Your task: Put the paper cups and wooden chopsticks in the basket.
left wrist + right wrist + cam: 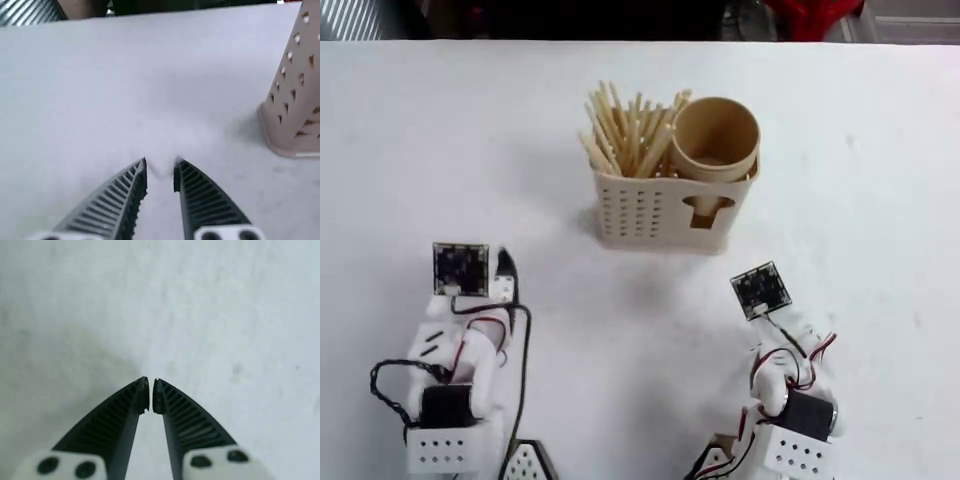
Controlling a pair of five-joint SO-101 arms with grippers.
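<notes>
The left claw point(160, 172) is barely ajar, empty; the basket point(295, 100) — partly cut off — stands ahead to its right. From above, paper cups point(715, 135) and wooden chopsticks point(630, 130) stand inside it; the right claw point(151, 390) is closed, empty.

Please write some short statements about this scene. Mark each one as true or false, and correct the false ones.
1. The chopsticks stand in the basket. True.
2. The paper cup lies outside the basket. False: it sits inside the basket, next to the chopsticks.
3. The left pincer holds a chopstick. False: it is empty, above the table.
4. The right pincer holds nothing. True.
5. The basket has rows of holes in its wall. True.
</notes>
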